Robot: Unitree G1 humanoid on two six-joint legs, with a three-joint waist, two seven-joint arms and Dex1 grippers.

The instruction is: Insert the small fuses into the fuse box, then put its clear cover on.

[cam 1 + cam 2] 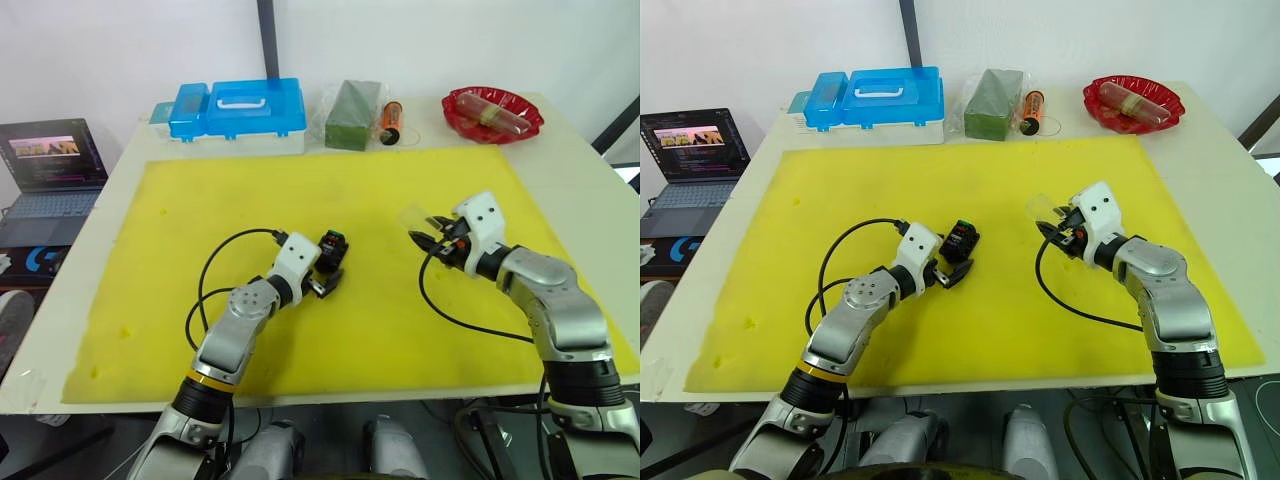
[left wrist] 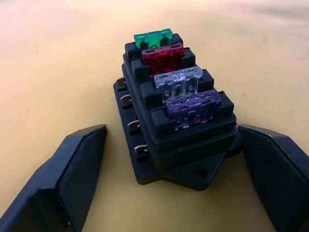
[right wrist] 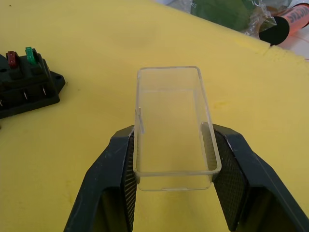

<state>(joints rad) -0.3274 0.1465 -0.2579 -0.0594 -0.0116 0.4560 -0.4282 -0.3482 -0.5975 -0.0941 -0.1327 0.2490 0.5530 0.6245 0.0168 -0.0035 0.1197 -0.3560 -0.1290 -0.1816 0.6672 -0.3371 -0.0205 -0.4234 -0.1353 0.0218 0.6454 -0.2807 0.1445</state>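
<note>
R gripper (image 3: 169,159): jaws pinching the small clear rectangular plastic cover (image 3: 171,125) by its long sides, held off the yellow foam mat (image 1: 400,330) twd the desk's right edge. L gripper (image 2: 169,183): jaws spread either side of the small black slotted fuse box (image 2: 178,130), mid-mat, w/ green, red, clear & purple fuses (image 2: 181,94) seated. Next, prob: align cover's long axis w/ box, lower square, L steadies box.

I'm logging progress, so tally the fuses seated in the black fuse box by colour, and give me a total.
Green fuse: 1
Red fuse: 1
Pale clear fuse: 1
Purple fuse: 1
Total: 4, all seated in the fuse box.
</note>
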